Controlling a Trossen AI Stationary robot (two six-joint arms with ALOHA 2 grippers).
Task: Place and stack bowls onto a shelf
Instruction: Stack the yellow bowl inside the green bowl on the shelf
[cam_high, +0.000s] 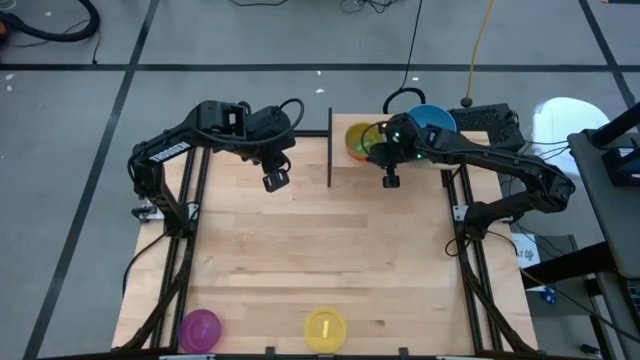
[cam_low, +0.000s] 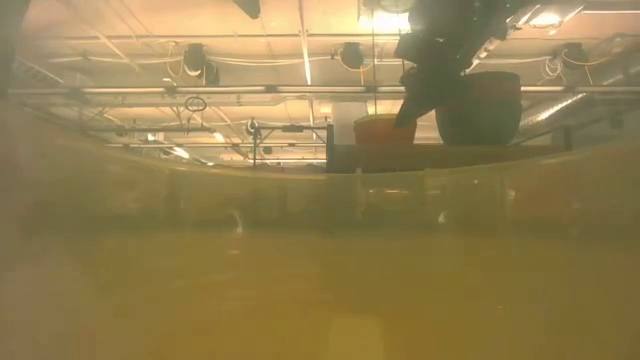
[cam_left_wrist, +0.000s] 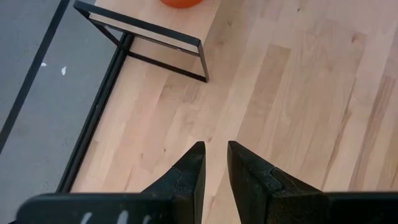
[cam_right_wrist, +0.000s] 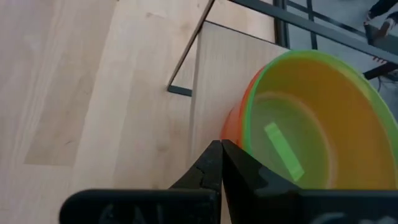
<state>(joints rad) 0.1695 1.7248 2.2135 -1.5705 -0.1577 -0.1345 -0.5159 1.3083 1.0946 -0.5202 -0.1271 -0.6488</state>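
Note:
The shelf (cam_high: 400, 170) stands at the table's far edge, its black bar (cam_high: 330, 148) on its left side. On it a green bowl (cam_right_wrist: 311, 124) sits nested in an orange bowl (cam_right_wrist: 235, 121); this stack also shows in the high view (cam_high: 358, 140). A blue bowl (cam_high: 430, 120) stands to its right. My right gripper (cam_right_wrist: 221, 148) is shut and empty, just beside the stack's near right side, above the shelf (cam_high: 390, 178). My left gripper (cam_left_wrist: 215, 149) hangs a little open and empty over the table left of the shelf (cam_high: 275, 180).
A pinkish-purple bowl (cam_high: 200, 328) and a yellow bowl (cam_high: 325, 328) stand at the table's near edge. The yellow bowl stands right in front of the low camera and tints that view. Bare tabletop (cam_high: 320, 250) lies between these bowls and the shelf.

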